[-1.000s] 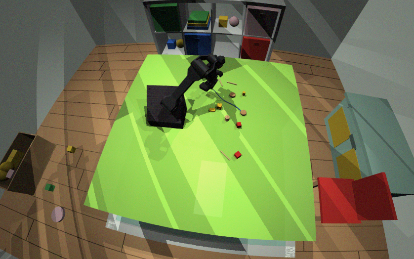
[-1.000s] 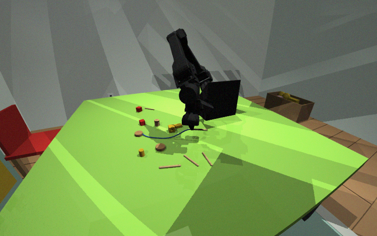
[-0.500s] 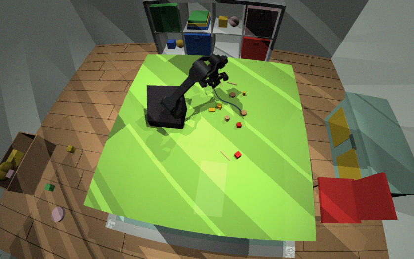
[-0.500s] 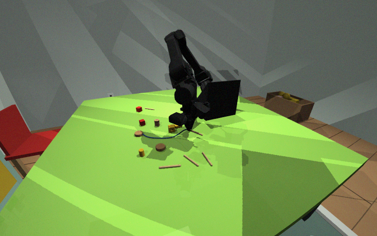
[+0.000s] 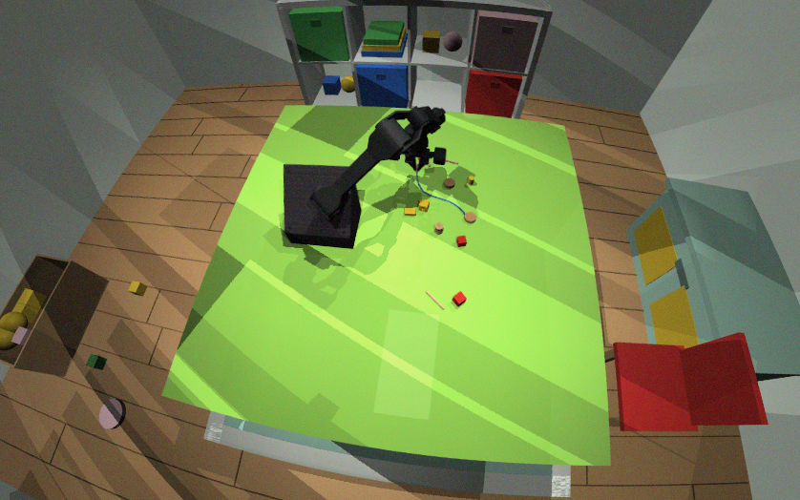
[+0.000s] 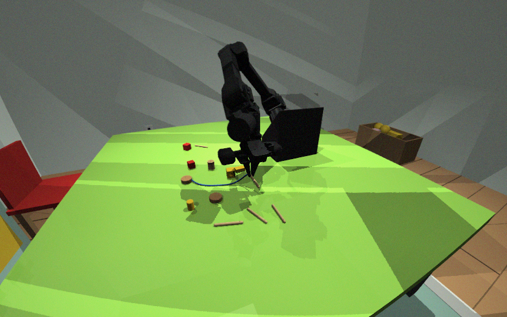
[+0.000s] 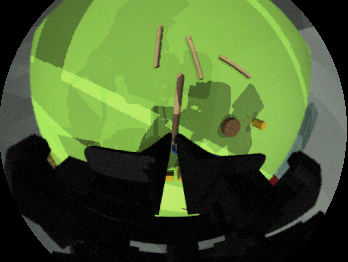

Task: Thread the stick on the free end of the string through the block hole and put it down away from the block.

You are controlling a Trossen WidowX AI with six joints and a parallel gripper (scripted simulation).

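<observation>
Pincer [image 5: 417, 167] [image 6: 250, 175] [image 7: 174, 136] gripping stick [image 6: 255, 181] [image 7: 178, 102], button [image 5: 470, 218] [image 6: 186, 179] visible from top, hidden in wrist view

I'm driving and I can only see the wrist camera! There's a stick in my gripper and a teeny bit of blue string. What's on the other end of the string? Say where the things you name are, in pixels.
Observer: The blue string [image 5: 433, 195] [image 6: 213, 185] [image 7: 173, 149] curves from your gripper [image 5: 416, 168] [image 6: 250, 175] [image 7: 174, 136] to a round wooden button [image 5: 470, 218] [image 6: 186, 179] on the table.

Operator: Cool! I see three loose sticks too. Are there any more hiding?

Observer: Yes, one more. A thin loose stick [image 5: 435, 300] [image 6: 201, 146] lies beside a red block [image 5: 459, 299] [image 6: 186, 146], not touching it.
</observation>
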